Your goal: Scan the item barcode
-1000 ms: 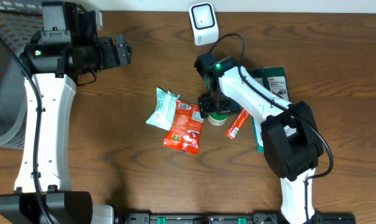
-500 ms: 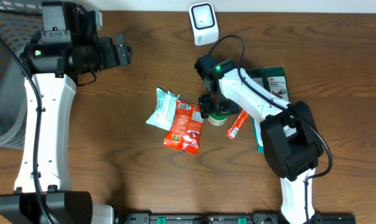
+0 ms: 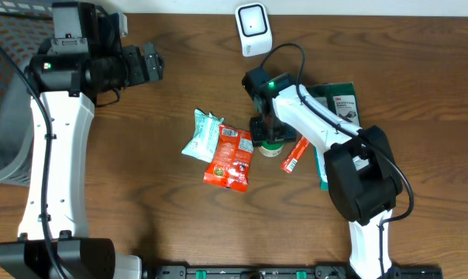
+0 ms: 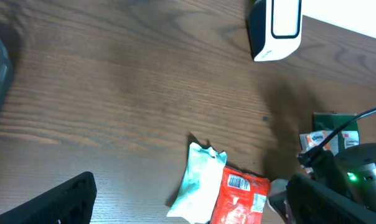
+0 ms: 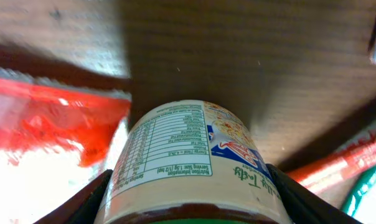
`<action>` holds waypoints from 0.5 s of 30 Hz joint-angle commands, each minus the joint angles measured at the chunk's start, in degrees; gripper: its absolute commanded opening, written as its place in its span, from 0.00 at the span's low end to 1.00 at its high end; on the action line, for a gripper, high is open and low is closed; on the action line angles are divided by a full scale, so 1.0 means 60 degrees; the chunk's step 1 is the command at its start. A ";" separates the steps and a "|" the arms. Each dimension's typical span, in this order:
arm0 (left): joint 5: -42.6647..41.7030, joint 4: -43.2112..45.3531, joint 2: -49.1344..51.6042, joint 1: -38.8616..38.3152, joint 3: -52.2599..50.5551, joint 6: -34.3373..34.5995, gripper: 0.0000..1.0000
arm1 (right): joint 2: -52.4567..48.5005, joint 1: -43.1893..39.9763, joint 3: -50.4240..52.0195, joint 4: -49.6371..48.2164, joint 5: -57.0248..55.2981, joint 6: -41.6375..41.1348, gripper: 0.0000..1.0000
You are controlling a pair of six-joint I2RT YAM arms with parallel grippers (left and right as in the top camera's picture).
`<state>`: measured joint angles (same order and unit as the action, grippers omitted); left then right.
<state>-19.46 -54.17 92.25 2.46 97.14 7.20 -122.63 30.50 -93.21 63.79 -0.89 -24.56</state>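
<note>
A small jar (image 5: 188,155) with a pale nutrition label and a green lid (image 3: 271,146) stands on the table just right of a red snack packet (image 3: 229,158). My right gripper (image 3: 266,133) is down over the jar, and in the right wrist view its dark fingers (image 5: 91,199) press against both sides of it. The right gripper (image 5: 188,202) is shut on the jar. The white barcode scanner (image 3: 252,29) stands at the far edge, well beyond the jar. My left gripper (image 3: 150,63) hangs open at the far left, holding nothing.
A mint-green packet (image 3: 201,135) lies partly under the red packet's left edge. A red stick pack (image 3: 294,154) and a dark green box (image 3: 341,105) lie right of the jar. A grey mesh basket (image 3: 1,93) sits at the left edge.
The right gripper's jaws have narrowed onto the jar while it stays in place. The left arm and the packets have not moved.
</note>
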 commanded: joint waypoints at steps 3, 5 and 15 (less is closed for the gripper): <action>-0.0109 -0.0036 0.0036 0.0004 0.0098 -0.0091 0.97 | 0.0339 0.0000 -0.1279 0.0659 -0.0124 0.0033 0.52; -0.0109 -0.0036 0.0036 0.0004 0.0098 -0.0091 0.97 | 0.0528 -0.0007 -0.1810 0.0947 -0.0124 0.0237 0.51; -0.0109 -0.0036 0.0036 0.0004 0.0098 -0.0091 0.97 | 0.0933 -0.0142 -0.5468 0.2463 -0.0131 0.0678 0.38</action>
<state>-19.49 -54.19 92.25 2.46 97.14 7.20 -119.66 30.33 -120.97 79.29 -1.10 -21.98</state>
